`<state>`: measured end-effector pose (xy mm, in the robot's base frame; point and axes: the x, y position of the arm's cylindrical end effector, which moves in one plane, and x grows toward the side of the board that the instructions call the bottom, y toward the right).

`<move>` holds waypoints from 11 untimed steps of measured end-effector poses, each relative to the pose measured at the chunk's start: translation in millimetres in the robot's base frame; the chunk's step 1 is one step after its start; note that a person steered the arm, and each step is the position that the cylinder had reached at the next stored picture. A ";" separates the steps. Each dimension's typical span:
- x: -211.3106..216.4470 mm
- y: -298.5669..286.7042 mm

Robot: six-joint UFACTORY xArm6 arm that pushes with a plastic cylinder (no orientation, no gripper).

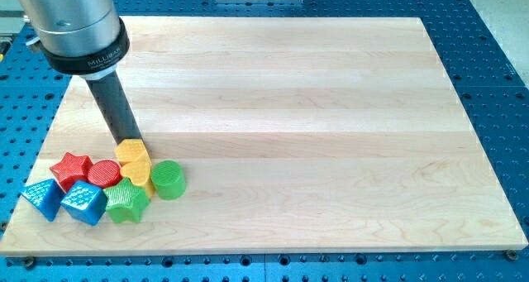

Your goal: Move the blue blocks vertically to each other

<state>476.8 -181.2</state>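
Camera view shows my tip [131, 140], a bare rod end with no jaws to open or close, touching the top edge of the yellow block [132, 153]. Just below sit a second yellow block [138, 171], a red cylinder [104, 174], a red star [70, 168], a green star [126, 201] and a green cylinder [168, 179]. Both blue blocks lie at the wooden board's [331, 133] bottom-left corner, side by side and touching: the blue cube [83, 203] and the blue triangular block [42, 198].
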 end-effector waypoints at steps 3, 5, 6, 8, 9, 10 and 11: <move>-2.8 -47.7; 11.4 -122.8; 14.7 -123.8; 137.8 -123.2; 134.9 -118.7; 98.6 -86.6; 83.3 -23.0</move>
<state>560.1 -204.2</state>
